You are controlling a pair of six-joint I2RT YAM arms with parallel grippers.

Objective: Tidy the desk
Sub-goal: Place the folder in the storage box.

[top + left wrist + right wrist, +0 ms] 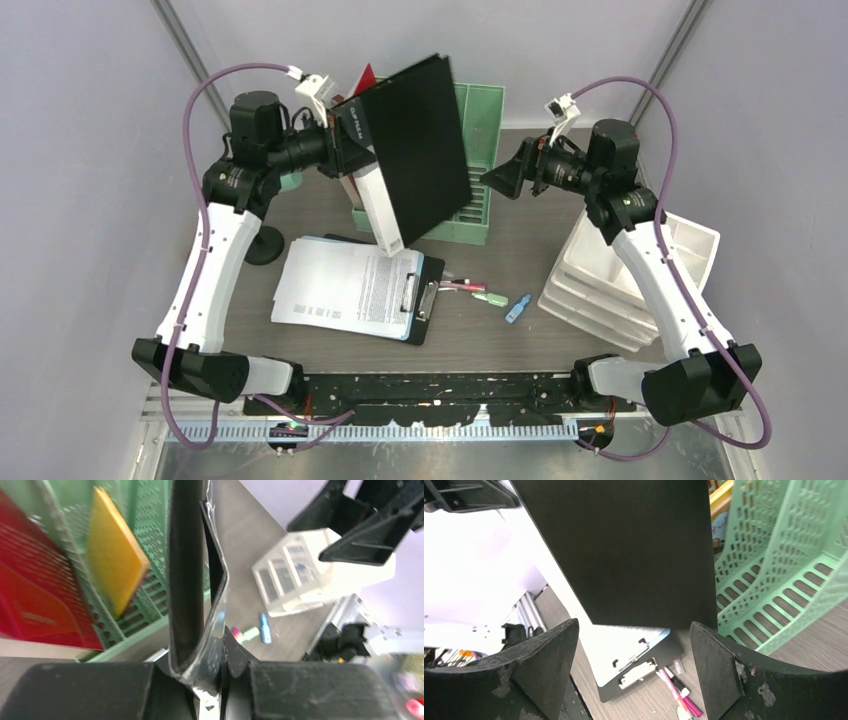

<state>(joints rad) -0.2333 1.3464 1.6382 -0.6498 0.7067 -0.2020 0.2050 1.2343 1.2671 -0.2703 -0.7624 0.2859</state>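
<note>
My left gripper (345,135) is shut on a black binder (420,145) and holds it tilted in the air above the mint-green file rack (480,120). In the left wrist view the binder's edge (187,580) is pinched between my fingers. My right gripper (505,180) is open and empty, just right of the binder, which fills the top of the right wrist view (624,550). The grey-brown wood desk (520,250) carries a clipboard with papers (350,290), pens (465,287) and a blue marker (517,308).
A white stacked drawer unit (630,280) stands at the right. The rack holds red (35,590) and yellow (117,560) folders. A white book (380,215) leans at the rack's left side. Pale walls enclose the desk.
</note>
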